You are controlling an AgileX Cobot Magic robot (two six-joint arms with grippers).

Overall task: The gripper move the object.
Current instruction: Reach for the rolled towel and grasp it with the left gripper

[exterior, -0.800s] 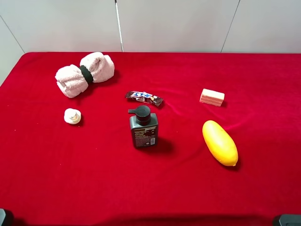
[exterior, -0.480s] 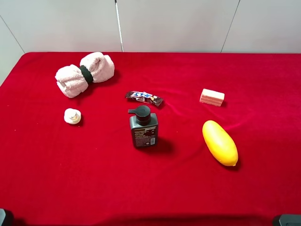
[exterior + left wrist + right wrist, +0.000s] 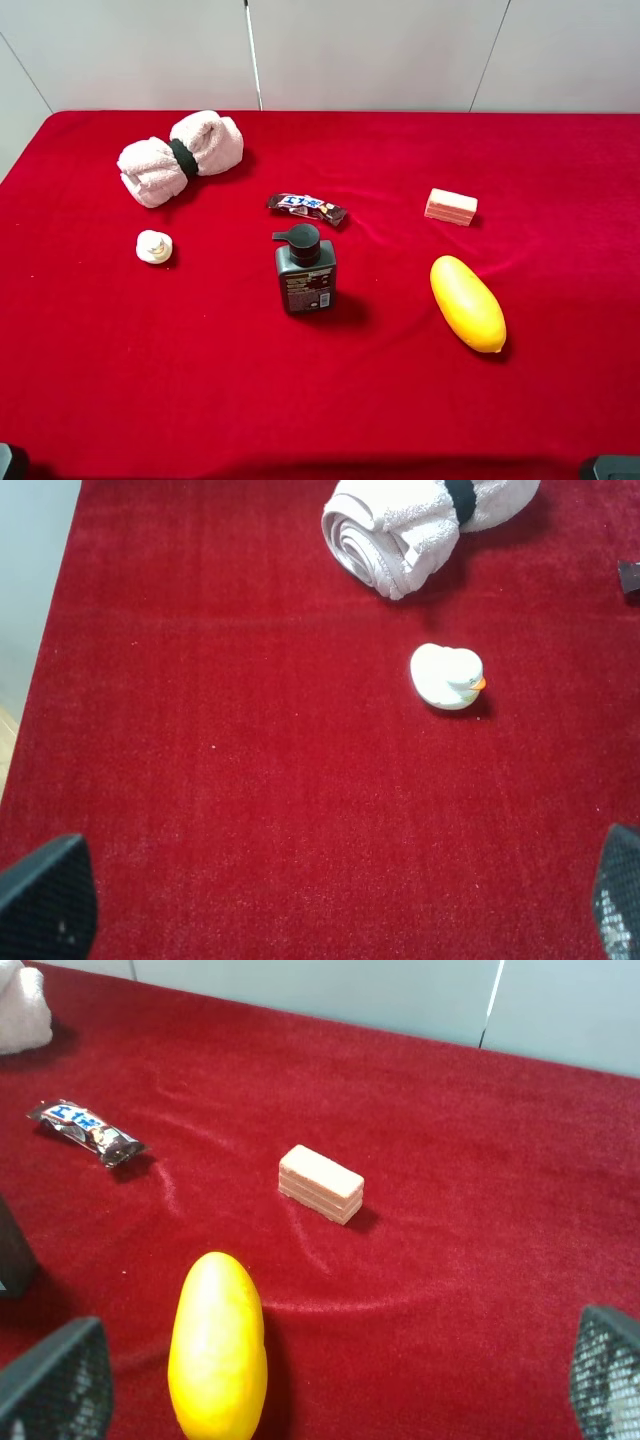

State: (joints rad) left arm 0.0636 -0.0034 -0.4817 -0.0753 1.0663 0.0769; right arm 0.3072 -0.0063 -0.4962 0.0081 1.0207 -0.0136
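The pale pink rolled towel (image 3: 181,157) with a black band around its middle lies at the far left of the red table. It also shows in the left wrist view (image 3: 420,525), and a corner of it shows in the right wrist view (image 3: 22,1010). My left gripper (image 3: 330,900) is open and empty, well short of the towel, with its fingertips (image 3: 45,898) spread wide above the cloth. My right gripper (image 3: 330,1380) is open and empty near the front right, far from the towel. Only dark corners of both arms show at the bottom edge of the high view.
A small white rubber duck (image 3: 153,246) sits in front of the towel. A candy bar (image 3: 307,208) and a black pump bottle (image 3: 305,271) stand mid-table. A pink wafer and a yellow oval fruit (image 3: 467,303) lie at the right.
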